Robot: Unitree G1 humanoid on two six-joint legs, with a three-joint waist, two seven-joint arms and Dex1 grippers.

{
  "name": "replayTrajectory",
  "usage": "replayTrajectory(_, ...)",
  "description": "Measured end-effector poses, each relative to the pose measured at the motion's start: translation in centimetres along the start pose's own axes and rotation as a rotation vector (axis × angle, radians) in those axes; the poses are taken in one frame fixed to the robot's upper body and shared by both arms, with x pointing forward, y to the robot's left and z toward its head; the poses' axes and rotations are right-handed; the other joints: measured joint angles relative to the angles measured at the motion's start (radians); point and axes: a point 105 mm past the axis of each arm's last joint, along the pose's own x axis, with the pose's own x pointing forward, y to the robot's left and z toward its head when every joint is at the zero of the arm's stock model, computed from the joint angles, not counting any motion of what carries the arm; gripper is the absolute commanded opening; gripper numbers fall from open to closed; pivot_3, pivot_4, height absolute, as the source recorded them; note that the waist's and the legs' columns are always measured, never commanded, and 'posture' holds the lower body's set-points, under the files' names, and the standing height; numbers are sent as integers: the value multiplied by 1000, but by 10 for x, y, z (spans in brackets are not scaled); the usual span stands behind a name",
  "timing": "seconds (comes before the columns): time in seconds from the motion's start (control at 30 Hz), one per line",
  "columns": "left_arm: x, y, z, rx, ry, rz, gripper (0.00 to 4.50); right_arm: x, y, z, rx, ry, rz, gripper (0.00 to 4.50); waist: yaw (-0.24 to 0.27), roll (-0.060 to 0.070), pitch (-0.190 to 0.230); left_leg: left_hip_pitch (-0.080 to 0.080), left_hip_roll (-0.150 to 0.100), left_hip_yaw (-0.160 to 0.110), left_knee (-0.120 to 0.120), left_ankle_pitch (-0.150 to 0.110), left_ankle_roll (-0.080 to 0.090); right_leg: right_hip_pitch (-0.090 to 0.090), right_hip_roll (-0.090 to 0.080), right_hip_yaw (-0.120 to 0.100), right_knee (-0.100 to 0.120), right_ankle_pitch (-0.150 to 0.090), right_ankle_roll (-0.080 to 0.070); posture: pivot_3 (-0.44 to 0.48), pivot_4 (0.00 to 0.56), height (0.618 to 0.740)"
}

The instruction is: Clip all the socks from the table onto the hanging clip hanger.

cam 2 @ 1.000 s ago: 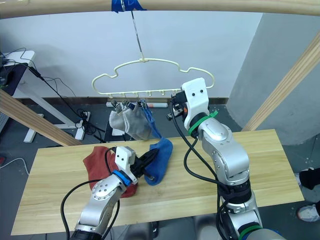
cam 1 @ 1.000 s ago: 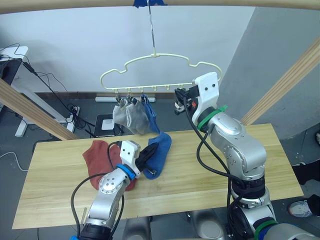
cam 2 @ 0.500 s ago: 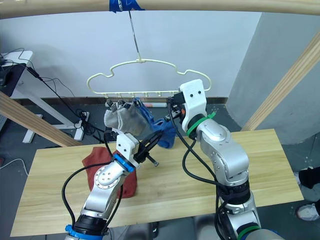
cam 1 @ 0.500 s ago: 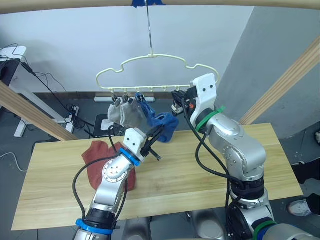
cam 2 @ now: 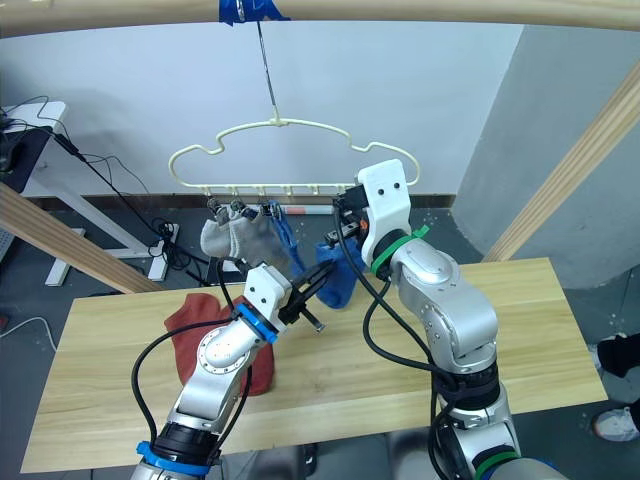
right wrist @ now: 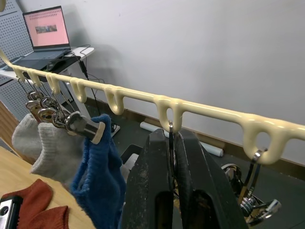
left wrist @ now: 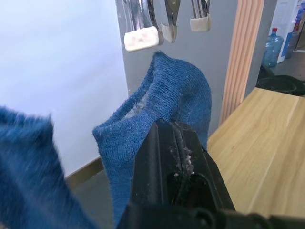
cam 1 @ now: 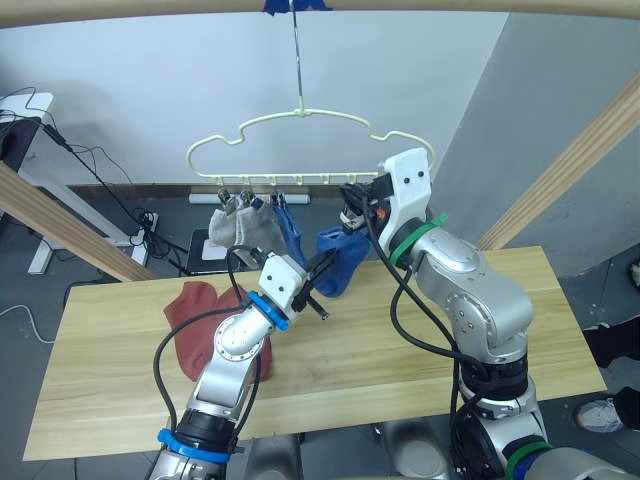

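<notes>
The cream clip hanger point(cam 1: 300, 115) hangs by its hook from the top pole. Two grey socks point(cam 1: 240, 225) and one blue sock point(cam 1: 288, 228) are clipped to it. My left gripper point(cam 1: 322, 275) is shut on a second blue sock point(cam 1: 340, 262), holding it up in the air just under the free clips point(left wrist: 140, 38). My right gripper point(right wrist: 171, 136) is shut on one metal clip hanging from the hanger's bar point(right wrist: 200, 107), to the right of the clipped socks. Rust-red socks point(cam 1: 195, 315) lie on the left of the table point(cam 1: 400, 340).
Round wooden poles frame the scene: one across the top point(cam 1: 450, 5), a slanted one on the right point(cam 1: 570, 170), another on the left point(cam 1: 60, 220). A desk with a laptop point(right wrist: 45, 26) stands behind, and cables lie on the floor.
My left gripper has lifted the blue sock off the table and carried it up and right, toward the hanger's clips. The hanger has swung slightly left. The right gripper stays at its clip.
</notes>
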Motion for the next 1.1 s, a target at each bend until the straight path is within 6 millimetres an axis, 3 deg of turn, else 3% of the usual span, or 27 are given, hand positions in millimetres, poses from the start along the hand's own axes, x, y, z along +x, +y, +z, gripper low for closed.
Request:
replayTrajectory(0.5, 5, 4, 5, -5, -24, 25, 9, -1, 3, -2, -22, 8, 14, 0, 0, 0, 0, 0, 0, 0, 0, 0, 0, 0, 0, 0, 0, 0, 0, -235, 258, 740)
replayTrajectory(0.6, 6, 5, 6, -2, -28, 25, 0, -1, 2, -2, -21, 4, 9, 775, 0, 0, 0, 0, 0, 0, 0, 0, 0, 0, 0, 0, 0, 0, 0, -235, 257, 740)
replayTrajectory(0.77, 7, 5, 8, -9, -33, 29, 0, -2, 2, -3, -19, 8, 10, 2567, 0, 0, 0, 0, 0, 0, 0, 0, 0, 0, 0, 0, 0, 0, 0, -239, 255, 740)
replayTrajectory(0.93, 11, 9, 12, -3, -49, 49, 0, -14, 3, -4, -39, 20, 58, 2567, 1, 0, 0, -1, 0, 0, 0, 0, 0, 0, 0, 0, 0, 0, 0, -243, 254, 740)
replayTrajectory(1.03, 12, 10, 10, -29, -33, 49, 540, -26, 8, -5, -64, 31, 115, 2608, 1, 0, 0, -1, 0, 0, 0, 0, 0, 0, 0, -1, 0, 0, 0, -251, 256, 740)
replayTrajectory(1.1, 10, 9, 5, -54, -12, 28, 1134, -34, 9, -10, -84, 62, 152, 2608, 0, 0, 0, -1, -1, 0, 0, 0, 0, 0, 0, -1, 0, 0, 0, -254, 258, 740)
